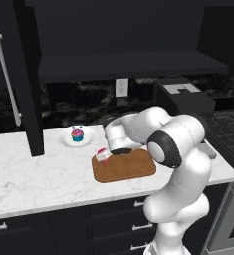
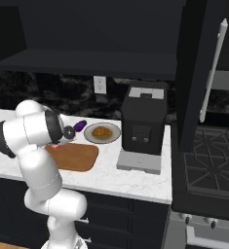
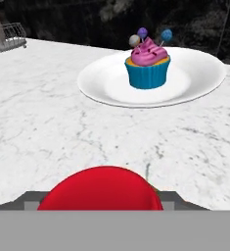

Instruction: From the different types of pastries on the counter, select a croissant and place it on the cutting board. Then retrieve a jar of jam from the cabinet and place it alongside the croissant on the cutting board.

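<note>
Jam jar [image 1: 103,156]: red, whitish band, at the left edge of the cutting board [image 1: 126,168]; red lid close under the hand camera.
Gripper [image 1: 110,153]: at the jar; jaws hidden, cannot tell if they pinch it.
Croissant [image 2: 102,132]: on its white plate [image 2: 111,137], not on the board.
Cupcake [image 3: 147,67]: on its own plate [image 3: 195,81], beyond the jar.
Tabletop [image 1: 34,174]: white marble.
Advice: set the jar flat, fully on the wood, leaving room beside it; release only once it is upright.

- The jar of jam [image 3: 100,189]: its lower part is cut off in the hand view
- The cutting board [image 2: 76,156]: its left end is hidden behind the arm in the right base view
- Whether the jaws grip the jar cannot be told
</note>
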Robot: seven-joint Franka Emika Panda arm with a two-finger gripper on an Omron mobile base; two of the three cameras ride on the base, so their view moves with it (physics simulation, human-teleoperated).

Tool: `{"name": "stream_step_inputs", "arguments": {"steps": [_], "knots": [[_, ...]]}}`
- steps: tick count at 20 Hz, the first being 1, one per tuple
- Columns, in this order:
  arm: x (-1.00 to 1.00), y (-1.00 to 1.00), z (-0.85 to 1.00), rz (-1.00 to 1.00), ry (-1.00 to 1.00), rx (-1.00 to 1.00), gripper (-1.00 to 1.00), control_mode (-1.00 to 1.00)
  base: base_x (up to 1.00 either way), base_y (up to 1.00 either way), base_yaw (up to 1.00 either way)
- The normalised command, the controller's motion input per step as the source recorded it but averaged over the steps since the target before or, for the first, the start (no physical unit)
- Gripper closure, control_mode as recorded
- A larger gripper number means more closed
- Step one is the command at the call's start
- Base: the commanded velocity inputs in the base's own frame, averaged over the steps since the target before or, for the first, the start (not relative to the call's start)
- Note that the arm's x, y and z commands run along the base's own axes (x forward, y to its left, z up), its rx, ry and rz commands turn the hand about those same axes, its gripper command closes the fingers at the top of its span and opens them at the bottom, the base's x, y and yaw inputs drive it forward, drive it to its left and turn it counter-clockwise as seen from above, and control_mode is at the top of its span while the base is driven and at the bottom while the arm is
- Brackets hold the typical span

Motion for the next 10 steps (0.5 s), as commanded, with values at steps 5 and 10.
{"name": "stream_step_inputs", "arguments": {"steps": [5,10], "knots": [[0.0,0.0,-0.34,0.0,0.02,0.04,1.0,-1.0,0.0,0.0,0.0],[0.0,0.0,0.0,0.0,0.0,0.0,-1.0,-1.0,0.0,0.0,0.0]]}}
